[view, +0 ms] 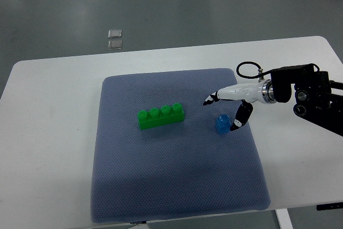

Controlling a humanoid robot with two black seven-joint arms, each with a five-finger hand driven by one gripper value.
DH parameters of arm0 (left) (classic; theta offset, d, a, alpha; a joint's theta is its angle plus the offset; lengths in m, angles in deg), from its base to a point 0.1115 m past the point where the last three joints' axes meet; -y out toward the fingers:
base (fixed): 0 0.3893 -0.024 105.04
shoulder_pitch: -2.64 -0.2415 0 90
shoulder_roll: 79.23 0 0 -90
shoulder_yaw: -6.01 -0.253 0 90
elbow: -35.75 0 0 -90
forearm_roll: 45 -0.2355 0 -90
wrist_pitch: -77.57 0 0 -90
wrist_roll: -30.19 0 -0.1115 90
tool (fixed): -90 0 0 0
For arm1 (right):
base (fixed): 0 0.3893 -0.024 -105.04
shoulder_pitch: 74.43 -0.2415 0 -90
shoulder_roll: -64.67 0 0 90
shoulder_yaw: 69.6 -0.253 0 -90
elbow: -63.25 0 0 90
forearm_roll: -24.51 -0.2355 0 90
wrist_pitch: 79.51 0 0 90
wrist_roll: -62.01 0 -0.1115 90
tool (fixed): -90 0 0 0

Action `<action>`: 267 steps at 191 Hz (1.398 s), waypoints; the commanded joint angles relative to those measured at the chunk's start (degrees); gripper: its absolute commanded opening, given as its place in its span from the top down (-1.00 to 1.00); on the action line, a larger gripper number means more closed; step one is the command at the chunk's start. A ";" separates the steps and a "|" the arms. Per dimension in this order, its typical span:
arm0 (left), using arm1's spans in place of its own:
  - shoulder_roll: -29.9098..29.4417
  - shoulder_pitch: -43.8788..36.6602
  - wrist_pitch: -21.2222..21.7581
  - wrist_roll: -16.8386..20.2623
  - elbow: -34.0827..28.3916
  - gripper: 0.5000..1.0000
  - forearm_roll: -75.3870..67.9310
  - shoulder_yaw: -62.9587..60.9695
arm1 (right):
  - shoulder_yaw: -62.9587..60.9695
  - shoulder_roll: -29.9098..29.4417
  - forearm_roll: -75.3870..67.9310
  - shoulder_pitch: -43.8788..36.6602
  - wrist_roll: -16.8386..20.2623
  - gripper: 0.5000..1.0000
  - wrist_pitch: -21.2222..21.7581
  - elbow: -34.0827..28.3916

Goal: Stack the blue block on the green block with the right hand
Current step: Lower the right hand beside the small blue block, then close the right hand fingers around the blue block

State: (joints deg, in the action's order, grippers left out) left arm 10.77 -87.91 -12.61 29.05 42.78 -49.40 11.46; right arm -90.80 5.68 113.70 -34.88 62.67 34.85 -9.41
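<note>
No readable text, labels, brands, numbers or signs anywhere in the top view.

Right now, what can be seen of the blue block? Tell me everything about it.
The blue block is small, single-studded and looks like glossy, slightly translucent plastic. It stands upright on the grey-blue mat, to the right of the green block and apart from it, not yet stacked. The right hand is over and beside it, fingers spread: one dark-tipped finger reaches down at its right side, seemingly touching it or nearly so, the others point left above it. It is not lifted.
</note>
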 commanded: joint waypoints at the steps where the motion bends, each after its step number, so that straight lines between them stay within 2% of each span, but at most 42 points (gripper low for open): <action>1: 0.00 -0.06 0.00 0.00 0.00 -1.00 0.00 0.00 | -0.06 -0.34 -0.16 0.00 -0.05 -0.62 -0.10 0.06; 62: 0.00 0.02 0.00 0.00 0.00 -1.00 0.00 0.00 | -0.06 -1.13 -0.16 1.14 -0.14 -0.46 -0.19 0.06; 72: 0.00 0.02 0.00 0.00 0.00 -1.00 0.00 0.00 | -0.06 -1.13 -0.07 1.14 -0.23 -0.33 -0.19 0.06; 91: 0.00 0.02 0.00 0.00 0.00 -1.00 0.00 0.00 | -0.06 -1.13 -0.07 1.14 -0.23 -0.22 -0.19 0.06; 157: 0.00 0.02 0.00 0.00 0.00 -1.00 0.00 0.00 | -0.06 -1.13 -0.24 1.06 -0.40 -0.19 -0.19 0.15; 193: 0.00 0.02 0.00 0.00 0.00 -1.00 0.00 0.00 | 0.02 -1.13 -0.24 1.23 -0.49 -0.08 -0.10 0.15; 267: 0.00 0.02 0.00 0.00 0.00 -1.00 0.00 0.00 | -0.06 -0.78 -0.42 0.97 -0.58 -0.01 0.34 0.06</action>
State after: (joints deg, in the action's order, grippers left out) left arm 10.77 -87.90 -12.61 29.05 42.78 -49.40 11.46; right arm -90.85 4.73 113.36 -33.77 62.11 34.91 -9.26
